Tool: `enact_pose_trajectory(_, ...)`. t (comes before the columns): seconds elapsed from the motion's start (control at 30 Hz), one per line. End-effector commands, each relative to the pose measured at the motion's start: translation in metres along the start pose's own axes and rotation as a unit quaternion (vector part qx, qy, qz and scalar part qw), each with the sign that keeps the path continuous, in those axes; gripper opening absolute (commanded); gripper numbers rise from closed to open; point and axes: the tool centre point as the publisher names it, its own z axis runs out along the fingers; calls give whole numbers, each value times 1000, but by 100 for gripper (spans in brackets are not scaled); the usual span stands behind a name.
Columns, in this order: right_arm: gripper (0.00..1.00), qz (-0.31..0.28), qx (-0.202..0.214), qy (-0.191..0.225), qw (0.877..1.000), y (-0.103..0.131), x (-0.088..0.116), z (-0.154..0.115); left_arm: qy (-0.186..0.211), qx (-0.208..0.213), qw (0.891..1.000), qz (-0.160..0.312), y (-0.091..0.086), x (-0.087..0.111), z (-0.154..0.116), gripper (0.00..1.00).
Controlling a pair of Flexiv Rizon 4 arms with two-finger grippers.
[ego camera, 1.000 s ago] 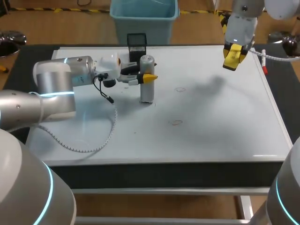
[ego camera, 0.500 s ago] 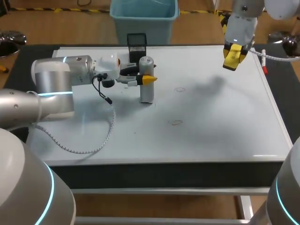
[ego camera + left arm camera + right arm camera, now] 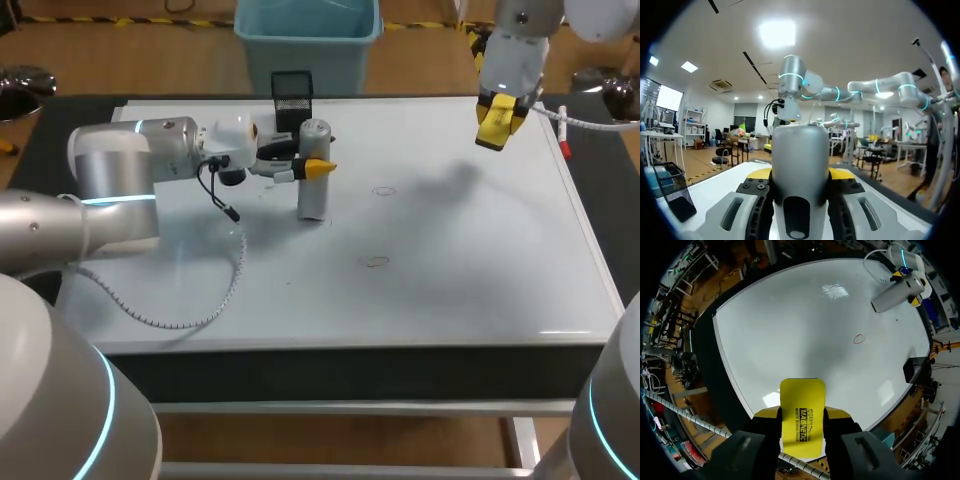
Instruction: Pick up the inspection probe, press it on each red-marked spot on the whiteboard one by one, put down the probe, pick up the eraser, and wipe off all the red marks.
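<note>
Found the smooth grey cylindrical inspection probe (image 3: 313,185) standing upright on the glossy white whiteboard (image 3: 450,280), gripped at its upper part from both sides by the left jaws. Judged it rigid, fairly light and slick-skinned; best held around the round body, squeezed firmly against slipping. Saw the flat yellow rectangular eraser (image 3: 497,118) clamped in the right jaws above the board's far right corner. Noted faint red ring marks (image 3: 384,190), unwiped, apart from the probe's foot.
</note>
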Motion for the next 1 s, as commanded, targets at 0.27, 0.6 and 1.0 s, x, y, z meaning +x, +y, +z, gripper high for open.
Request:
enact_pose_trajectory(0.27, 0, -1, 1, 1, 1000, 0, 1, -1, -11, 11, 1000, 25, -24, 3, -11, 0)
enact_pose_trajectory(0.6, 0, -1, 1, 1, 1000, 0, 1, -1, -53, 12, 998, 36, -36, -9, -53, 0)
enact_pose_trajectory(1.0, 0, -1, 1, 1, 1000, 0, 1, -1, -114, 7, 991, 64, -56, -47, -121, 0)
